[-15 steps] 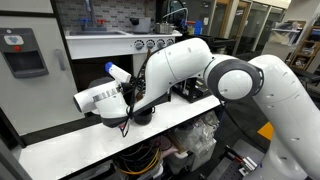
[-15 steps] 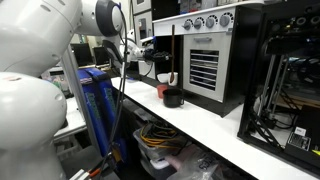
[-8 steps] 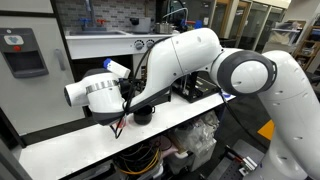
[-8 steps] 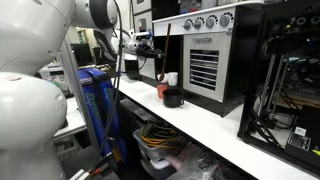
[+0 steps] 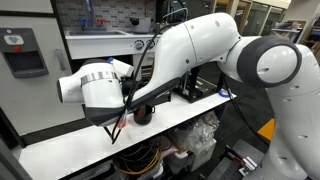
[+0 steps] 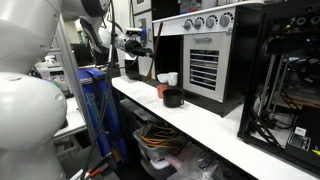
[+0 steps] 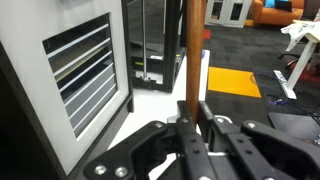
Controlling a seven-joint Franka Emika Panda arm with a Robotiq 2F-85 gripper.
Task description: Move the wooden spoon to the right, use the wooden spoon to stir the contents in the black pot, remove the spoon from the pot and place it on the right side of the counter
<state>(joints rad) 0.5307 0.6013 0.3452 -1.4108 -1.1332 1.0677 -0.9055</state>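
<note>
The arm (image 5: 190,50) is showing glossy white, rounded shells, with a grey ring (image 5: 262,62) banding one fat joint well behind the tool (image 7: 192,115). Thin black cables (image 5: 150,92) are running along the link just behind the tool, which is looking matte black, with angular linkages and small round pivots.

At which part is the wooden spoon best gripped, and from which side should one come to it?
Grip the wooden spoon on its straight, slender handle, pinched across from two opposite sides. The handle is thin and even there; the end effector is shut on it this way.
</note>
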